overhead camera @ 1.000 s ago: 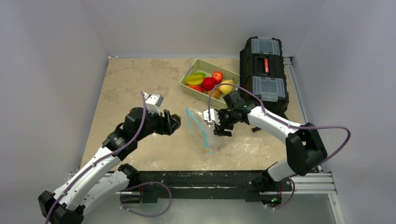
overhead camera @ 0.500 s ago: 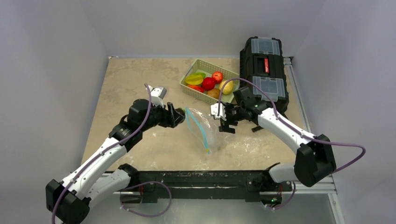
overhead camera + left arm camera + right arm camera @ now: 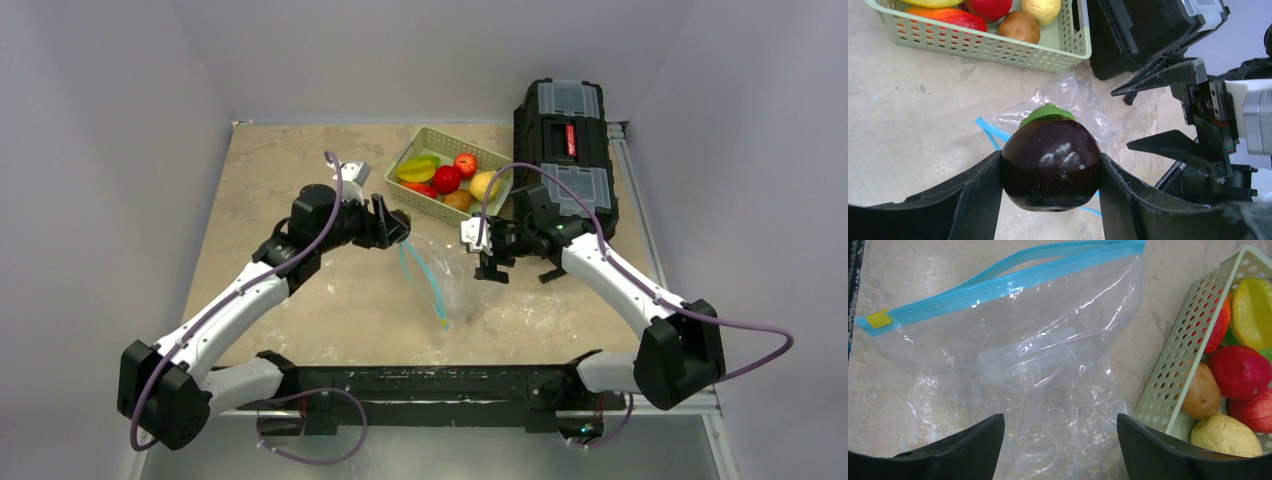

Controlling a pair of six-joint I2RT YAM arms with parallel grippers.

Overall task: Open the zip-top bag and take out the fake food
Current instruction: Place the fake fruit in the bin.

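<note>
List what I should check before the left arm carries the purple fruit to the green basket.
1. Grip on the purple fruit: the left gripper is shut on it, with a finger against each side: ok.
2. Contents of the zip-top bag: no food shows inside: ok.
3. The right gripper: open above the bag, holding nothing: ok.
4. Way to the green basket: nothing stands between it and the left gripper: ok.
5. Room in the basket: some bare floor shows at one corner, but whether it is enough: cannot tell.
</note>
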